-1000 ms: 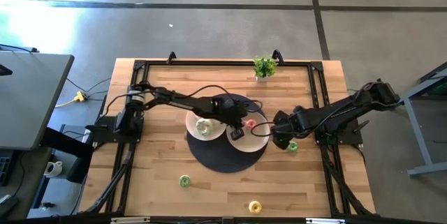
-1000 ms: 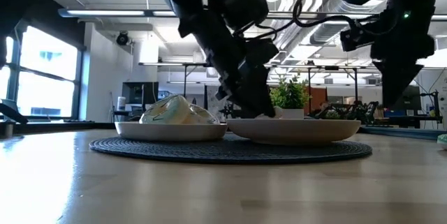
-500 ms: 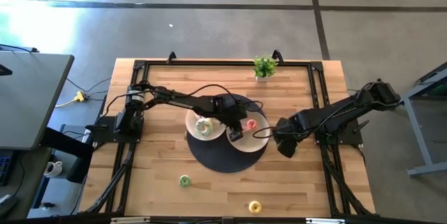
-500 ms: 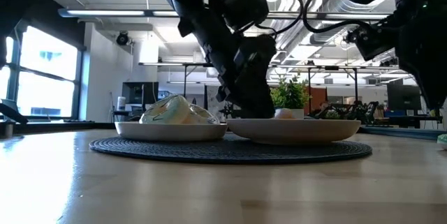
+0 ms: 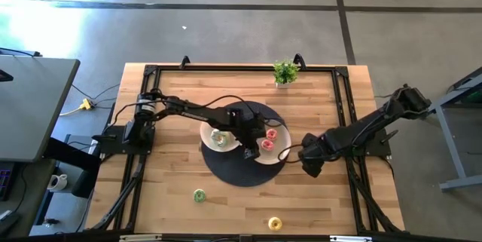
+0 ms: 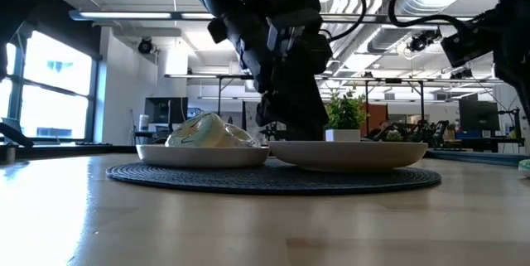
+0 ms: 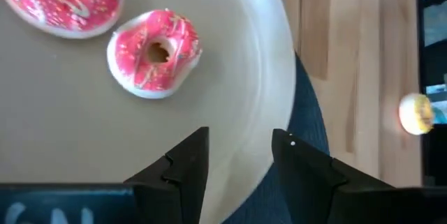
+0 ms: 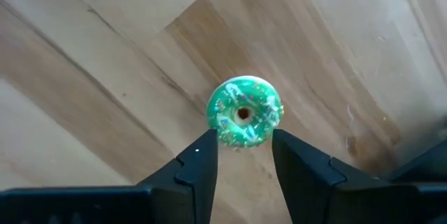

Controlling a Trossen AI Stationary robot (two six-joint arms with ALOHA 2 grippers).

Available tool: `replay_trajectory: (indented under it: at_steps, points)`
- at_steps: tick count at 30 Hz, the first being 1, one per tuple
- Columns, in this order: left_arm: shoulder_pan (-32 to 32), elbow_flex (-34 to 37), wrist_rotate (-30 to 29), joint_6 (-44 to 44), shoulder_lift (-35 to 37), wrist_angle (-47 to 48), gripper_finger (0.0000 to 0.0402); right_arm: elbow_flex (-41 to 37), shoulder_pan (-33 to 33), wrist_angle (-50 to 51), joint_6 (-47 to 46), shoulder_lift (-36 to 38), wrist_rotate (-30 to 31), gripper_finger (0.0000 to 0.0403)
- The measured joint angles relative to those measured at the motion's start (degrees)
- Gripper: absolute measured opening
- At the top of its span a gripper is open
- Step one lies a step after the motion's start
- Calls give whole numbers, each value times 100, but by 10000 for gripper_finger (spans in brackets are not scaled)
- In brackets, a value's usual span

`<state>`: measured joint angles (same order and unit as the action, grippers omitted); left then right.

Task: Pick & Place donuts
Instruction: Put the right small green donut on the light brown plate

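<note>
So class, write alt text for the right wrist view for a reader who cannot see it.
A green sprinkled donut lies flat on the wooden table, just beyond the tips of the right claw, whose two dark fingers are open and empty.

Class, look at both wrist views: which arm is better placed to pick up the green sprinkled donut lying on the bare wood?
The right. Its open right gripper hangs directly over the green donut. The left gripper is open above the white plate holding two pink donuts.
</note>
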<state>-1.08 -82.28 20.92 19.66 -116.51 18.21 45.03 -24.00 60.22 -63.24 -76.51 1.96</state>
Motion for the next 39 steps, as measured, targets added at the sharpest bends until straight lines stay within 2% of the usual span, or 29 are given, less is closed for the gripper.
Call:
replay_trajectory:
  at_steps: [5, 16, 19, 22, 25, 28, 31, 34, 36, 39]
  points:
    - [-7, -9, 79, -296, 449, 201, 156, -387, -49, -375, -321, 0, 131, 133]
    - [-2, -1, 39, -352, 1910, 1573, 156, -1441, -51, -1472, -896, 31, 91, 129]
    - [-2, 1, 28, -302, 2324, 1897, 156, -1404, -51, -1532, -894, 20, 81, 105]
    - [-2, 17, -2, -250, 2822, 2413, 156, -1217, -51, -1480, -842, -12, 142, 62]
    - [-2, -11, -10, -137, 3179, 2510, 156, -864, -45, -1530, -657, 11, 453, 20]
    - [-2, 4, -96, -117, 3541, 2736, 156, -490, -20, -1657, -343, -2, 1053, 10]
    - [-2, 21, -198, -113, 3902, 2951, 156, -199, 90, -2397, 126, 4, 2182, 26]
    - [-2, -17, -392, -131, 4092, 2800, 156, -172, 273, -3603, 868, -10, 3226, 32]
    - [0, 24, -617, -130, 4231, 3081, 156, -189, 479, -4394, 1445, -77, 3418, 28]
    - [-1, -11, -760, -136, 4276, 3014, 156, -212, 834, -4765, 1908, -304, 3177, 16]
